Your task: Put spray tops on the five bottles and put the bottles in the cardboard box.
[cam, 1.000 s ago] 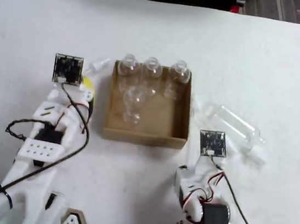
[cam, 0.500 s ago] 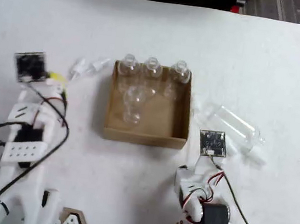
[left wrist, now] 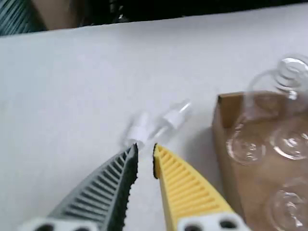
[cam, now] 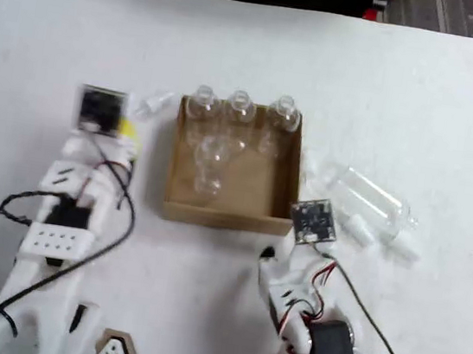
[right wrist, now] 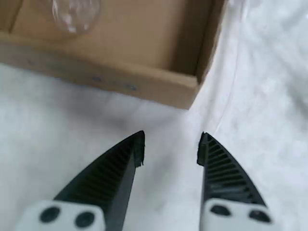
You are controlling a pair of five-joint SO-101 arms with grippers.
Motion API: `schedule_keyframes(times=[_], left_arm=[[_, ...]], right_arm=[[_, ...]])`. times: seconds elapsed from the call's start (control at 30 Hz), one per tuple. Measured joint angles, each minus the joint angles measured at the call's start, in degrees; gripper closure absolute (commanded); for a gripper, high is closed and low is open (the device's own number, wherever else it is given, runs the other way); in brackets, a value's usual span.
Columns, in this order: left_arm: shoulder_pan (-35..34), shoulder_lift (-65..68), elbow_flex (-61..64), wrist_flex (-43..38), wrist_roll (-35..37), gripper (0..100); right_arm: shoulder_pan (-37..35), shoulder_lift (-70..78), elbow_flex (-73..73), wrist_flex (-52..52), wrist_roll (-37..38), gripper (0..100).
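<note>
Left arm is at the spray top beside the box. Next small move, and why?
Probably open the left end effector wider, then ease forward: its fingers are nearly together and the spray top lies on the table just past their tips, ungrasped.

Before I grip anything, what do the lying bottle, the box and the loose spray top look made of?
The lying bottle is clear and glossy, and the table shows through it; plastic or glass, I cannot tell. The cardboard box is matte brown board. The spray top is white and smooth, probably plastic.
</note>
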Motion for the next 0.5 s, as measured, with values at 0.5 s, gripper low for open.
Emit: schedule_keyframes(times=[0.5], left_arm=[[-0.1,0.0,0.0,0.0,1.3,94]], right_arm=[[15.2,0.0,0.0,-11.2,0.0,83.2]])
